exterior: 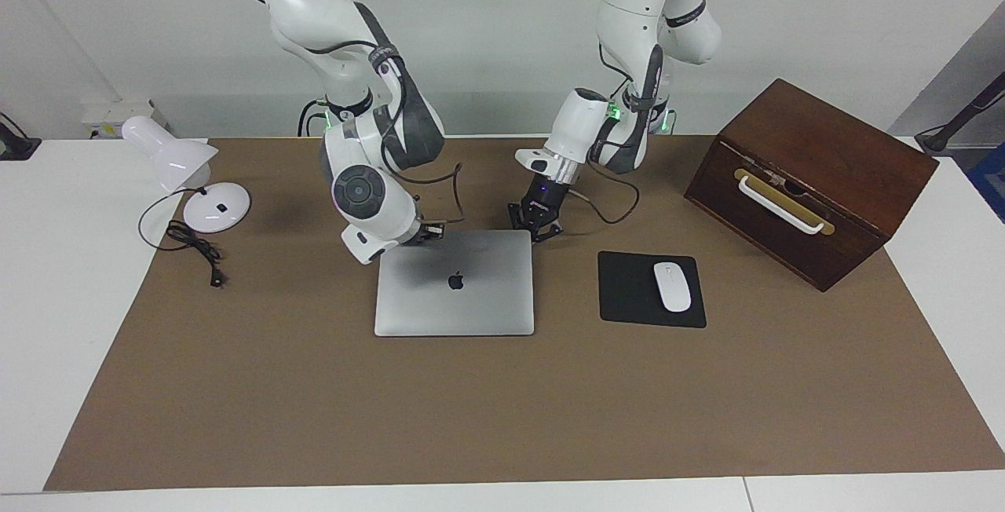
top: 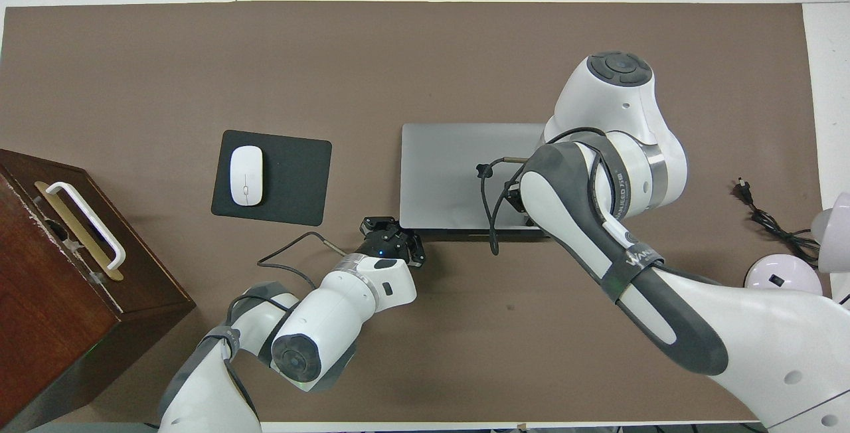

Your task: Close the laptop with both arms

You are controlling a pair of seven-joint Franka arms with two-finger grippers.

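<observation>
laptop [exterior: 454, 283]: lies flat on the worktop [exterior: 502, 402], lid down with the logo up, about midway along the worktop's length and in its robot-side half; judged from this, the closing looks done or all but done.
long axis: the lid's longer sides run along the worktop's length, so its two robot-side corners point one toward each arm.
left gripper [exterior: 535, 228]: low at the laptop's robot-side corner toward the left arm's end, just beside the lid edge; whether it touches the lid cannot be told. Its jaws are shut and hold nothing.
right gripper [exterior: 430, 231]: low at the other robot-side corner, toward the right arm's end; the arm's wrist covers most of it in the overhead view, and I cannot tell how its jaws stand or whether it presses on the lid.
key relation: both grippers sit at the laptop's robot-side edge, one per corner; the lid stretches away from them toward the worktop's middle. Neither arm is clearly nearer.
next move, as a judgement: if the lid is fully seated, both arms only need to lift straight off.
mouse pad [exterior: 632, 292]: beside the laptop toward the left arm's end, mouse [exterior: 672, 286] on it, apart from the left gripper.
</observation>
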